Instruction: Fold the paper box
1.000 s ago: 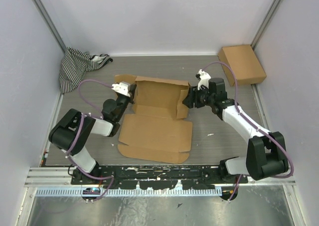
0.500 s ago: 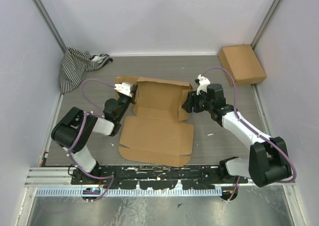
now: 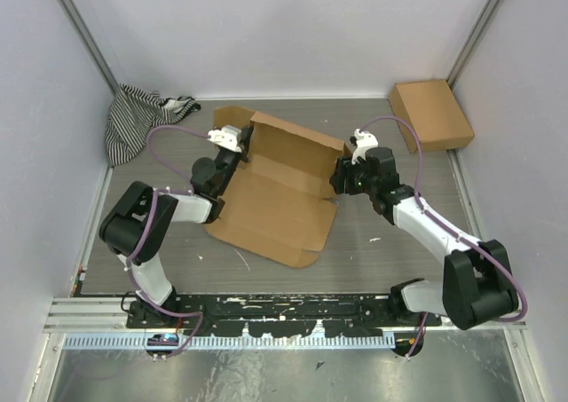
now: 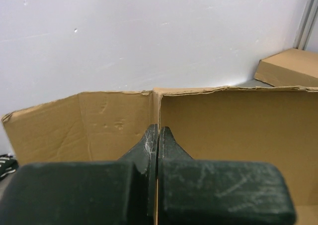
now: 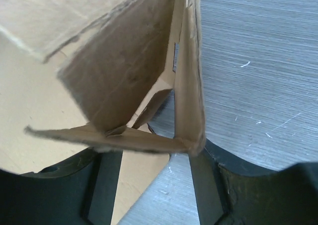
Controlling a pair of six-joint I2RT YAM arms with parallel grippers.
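One paper box, my left gripper pinching it, right gripper spread astride; beyond: one smaller box, one cloth; grey table, white walls.

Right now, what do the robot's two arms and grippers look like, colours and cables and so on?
The left arm and right arm each have white links between bulky black joints. A thin purple cable loops off each wrist. The left gripper and right gripper have dark fingers, and the left ones are scuffed with pale scratches.
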